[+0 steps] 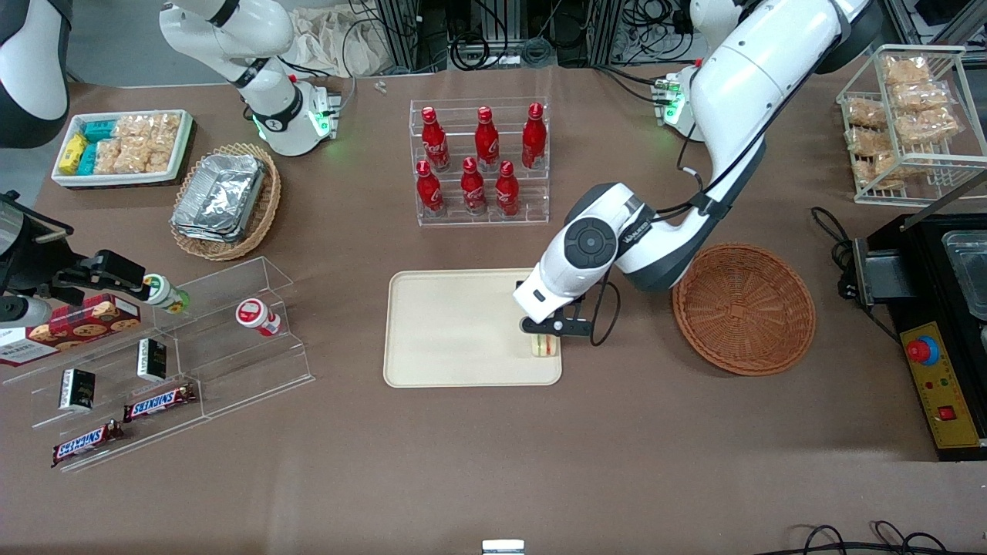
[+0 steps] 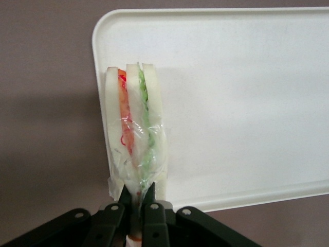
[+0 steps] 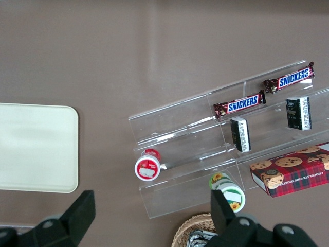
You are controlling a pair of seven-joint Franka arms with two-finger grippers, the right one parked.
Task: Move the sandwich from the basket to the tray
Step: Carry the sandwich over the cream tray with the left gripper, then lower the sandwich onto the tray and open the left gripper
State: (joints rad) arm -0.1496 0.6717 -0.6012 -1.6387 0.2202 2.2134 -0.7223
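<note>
The sandwich [image 1: 544, 346] is a small wrapped wedge with white bread and orange-red and green stripes. It hangs above a corner of the cream-beige tray [image 1: 455, 327], the corner nearest the front camera and the basket. My left gripper [image 1: 546, 333] is directly over it and is shut on the sandwich's thin end. In the left wrist view the sandwich [image 2: 134, 135] hangs between my fingers [image 2: 152, 198] above the tray's [image 2: 241, 103] rounded corner. The reddish-brown wicker basket [image 1: 744, 307] lies beside the tray, toward the working arm's end, with nothing in it.
A clear rack of red bottles [image 1: 480, 162] stands farther from the front camera than the tray. A tan basket with foil containers [image 1: 225, 199], a white snack tray [image 1: 123, 146] and clear shelves of snacks [image 1: 162, 362] lie toward the parked arm's end. A wire rack [image 1: 910, 123] and black box [image 1: 937, 308] are at the working arm's end.
</note>
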